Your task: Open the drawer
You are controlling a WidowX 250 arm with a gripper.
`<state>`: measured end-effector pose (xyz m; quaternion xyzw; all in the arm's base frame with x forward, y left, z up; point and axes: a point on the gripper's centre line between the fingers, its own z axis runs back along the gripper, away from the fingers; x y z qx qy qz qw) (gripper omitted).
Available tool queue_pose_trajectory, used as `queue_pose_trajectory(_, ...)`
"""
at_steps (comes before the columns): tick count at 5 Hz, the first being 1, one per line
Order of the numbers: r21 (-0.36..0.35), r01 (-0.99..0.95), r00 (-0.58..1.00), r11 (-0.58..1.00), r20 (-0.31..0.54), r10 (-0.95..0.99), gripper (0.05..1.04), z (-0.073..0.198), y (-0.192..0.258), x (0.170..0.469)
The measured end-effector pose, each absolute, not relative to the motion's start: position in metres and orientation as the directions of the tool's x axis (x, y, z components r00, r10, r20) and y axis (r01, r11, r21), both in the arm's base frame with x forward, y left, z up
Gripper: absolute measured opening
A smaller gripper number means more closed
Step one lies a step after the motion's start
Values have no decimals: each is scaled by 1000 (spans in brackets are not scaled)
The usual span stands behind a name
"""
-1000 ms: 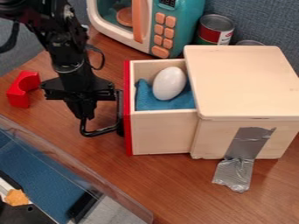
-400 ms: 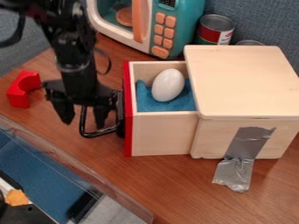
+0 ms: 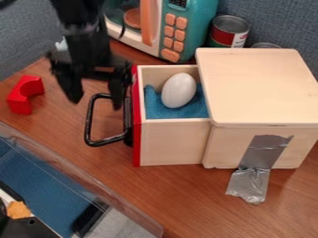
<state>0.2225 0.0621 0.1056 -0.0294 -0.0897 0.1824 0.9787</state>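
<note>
Gripper (image 3: 96, 100) has let go of the handle (image 3: 90, 122) and lifted off it; jaws now spread, nothing between them. Drawer (image 3: 171, 142) unchanged since release: partly out of the box (image 3: 258, 86), egg (image 3: 179, 90) visible inside. Task judged essentially complete; remaining: withdraw without snagging handle.

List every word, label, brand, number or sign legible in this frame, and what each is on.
No text can be read with certainty.
Toy microwave: digits on the display, too small and blurred to quote.
Can with a red and white label: print too small and blurred to read.
Drawer, wooden box and silver tape: no writing visible on the sides that show.
</note>
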Motion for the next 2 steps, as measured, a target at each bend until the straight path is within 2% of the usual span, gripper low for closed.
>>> queue_pose_trajectory(2, -131, -248, 944, 960, 188, 270, 1001, 140, 31, 226)
